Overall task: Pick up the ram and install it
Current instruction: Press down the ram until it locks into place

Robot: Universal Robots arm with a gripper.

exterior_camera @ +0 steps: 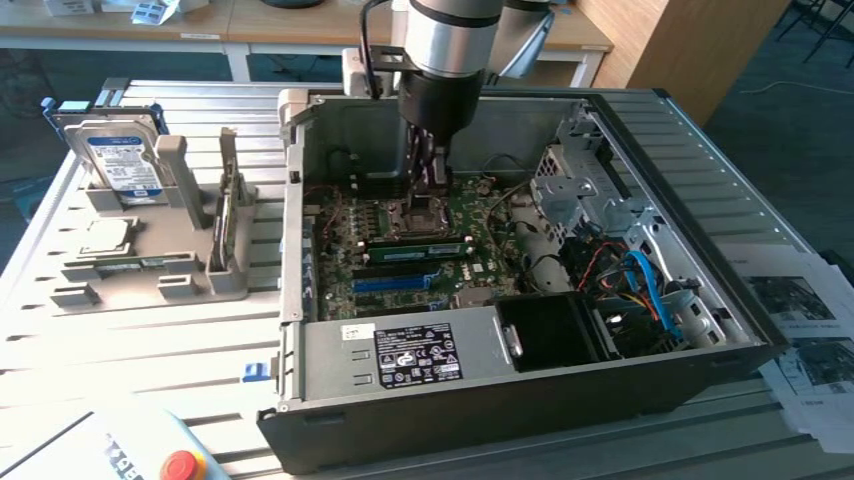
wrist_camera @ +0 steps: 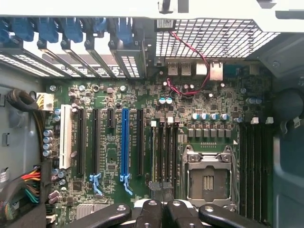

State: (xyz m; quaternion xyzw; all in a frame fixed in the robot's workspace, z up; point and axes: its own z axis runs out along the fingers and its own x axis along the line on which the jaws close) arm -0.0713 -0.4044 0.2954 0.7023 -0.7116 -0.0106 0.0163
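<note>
A long green ram [exterior_camera: 419, 248] with a pale label stands on edge in a slot of the motherboard [exterior_camera: 340, 245], just in front of the CPU socket [exterior_camera: 430, 213]. My gripper [exterior_camera: 430, 193] hangs inside the open computer case [exterior_camera: 534, 400], a little above the board and over the socket's near side. It is shut, and I see nothing between its fingers. In the wrist view the black fingers [wrist_camera: 151, 211] press together by the dark memory slots [wrist_camera: 164, 152] beside the CPU socket [wrist_camera: 207, 178]. Whether the gripper touches the ram I cannot tell.
A grey rack [exterior_camera: 147, 280] at the exterior view's left holds a silver hard drive [exterior_camera: 123, 160], an upright card [exterior_camera: 227, 205] and a small green board [exterior_camera: 134, 265]. Blue cables [exterior_camera: 647, 285] and a drive cage [exterior_camera: 587, 190] crowd the case's right side. A red stop button [exterior_camera: 183, 465] sits near the front.
</note>
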